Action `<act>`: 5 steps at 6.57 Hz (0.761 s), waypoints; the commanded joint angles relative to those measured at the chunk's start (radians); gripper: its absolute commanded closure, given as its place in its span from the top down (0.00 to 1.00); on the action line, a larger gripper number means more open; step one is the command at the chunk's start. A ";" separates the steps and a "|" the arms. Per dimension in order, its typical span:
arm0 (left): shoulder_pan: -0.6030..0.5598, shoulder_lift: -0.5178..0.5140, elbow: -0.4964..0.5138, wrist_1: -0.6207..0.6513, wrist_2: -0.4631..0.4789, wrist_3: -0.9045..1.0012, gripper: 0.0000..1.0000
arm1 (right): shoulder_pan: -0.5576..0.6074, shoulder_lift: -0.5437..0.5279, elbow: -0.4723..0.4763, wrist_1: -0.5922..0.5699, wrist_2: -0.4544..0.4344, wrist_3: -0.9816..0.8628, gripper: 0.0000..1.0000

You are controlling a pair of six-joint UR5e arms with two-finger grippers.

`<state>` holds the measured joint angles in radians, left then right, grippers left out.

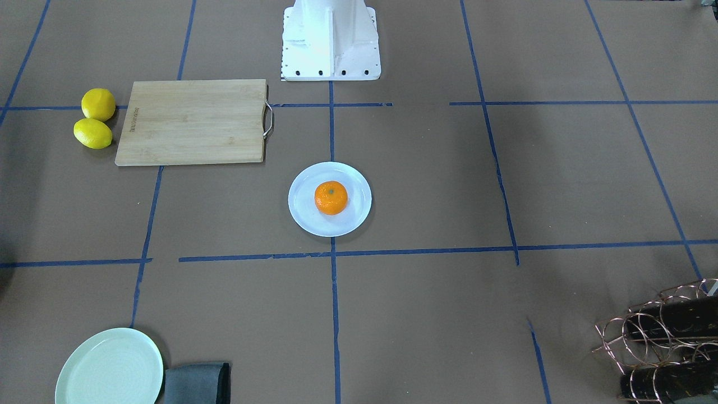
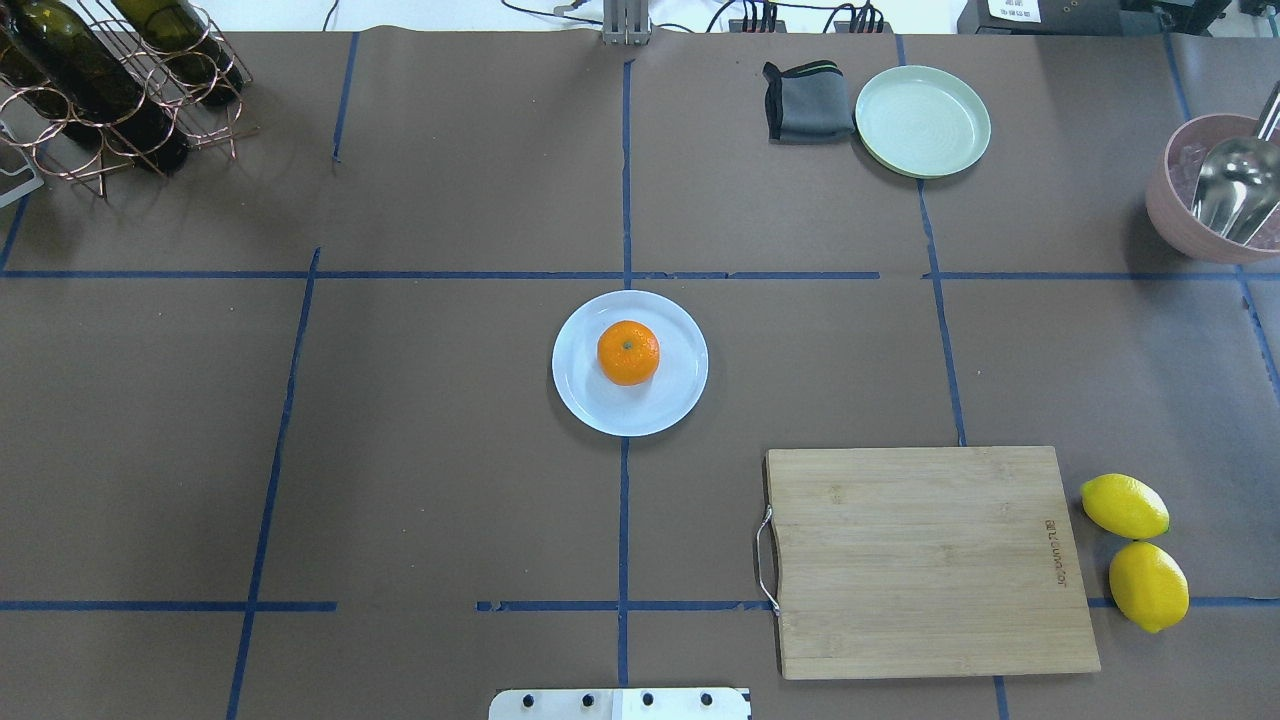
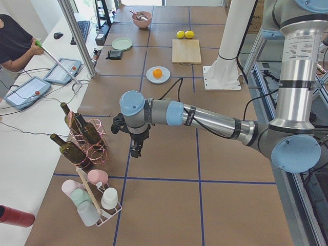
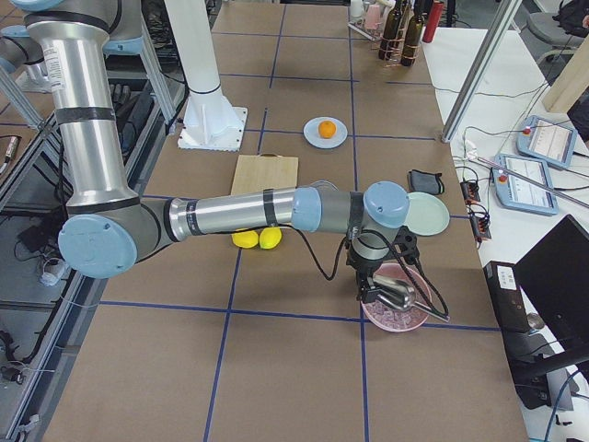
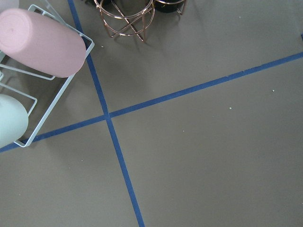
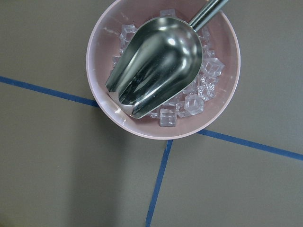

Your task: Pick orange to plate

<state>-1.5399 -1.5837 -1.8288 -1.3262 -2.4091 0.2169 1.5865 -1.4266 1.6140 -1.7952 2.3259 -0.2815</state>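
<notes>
In the overhead view the orange (image 2: pixel 628 352) lies on the plate (image 2: pixel 600 405) at the centre of the frame. The cutting board (image 2: pixel 930 560) lies at the lower right. Just beside its right edge lies a lemon (image 2: pixel 1124 505), with a second lemon (image 2: pixel 1148 586) below it. At the upper right a folded cloth (image 2: pixel 805 100) lies just left of a larger plate (image 2: pixel 922 120). A bowl (image 2: pixel 1170 215) at the right edge holds ice cubes (image 6: pixel 166 117) and a scoop (image 2: pixel 1235 185). A wine rack (image 2: pixel 100 150) with bottles (image 2: pixel 60 50) stands in the upper left corner.

Cutting board (image 2: pixel 930 560) imprint — illegible.
</notes>
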 commanded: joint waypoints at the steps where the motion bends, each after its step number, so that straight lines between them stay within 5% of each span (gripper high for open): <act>1: 0.000 -0.001 -0.023 -0.005 -0.008 0.002 1.00 | -0.019 0.006 0.004 0.000 -0.028 0.001 1.00; 5: 0.015 -0.019 0.011 -0.047 -0.002 0.004 1.00 | -0.052 0.003 0.015 0.000 -0.007 0.010 1.00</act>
<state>-1.5280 -1.6029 -1.8229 -1.3729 -2.4159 0.2214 1.5389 -1.4241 1.6266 -1.7954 2.3095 -0.2793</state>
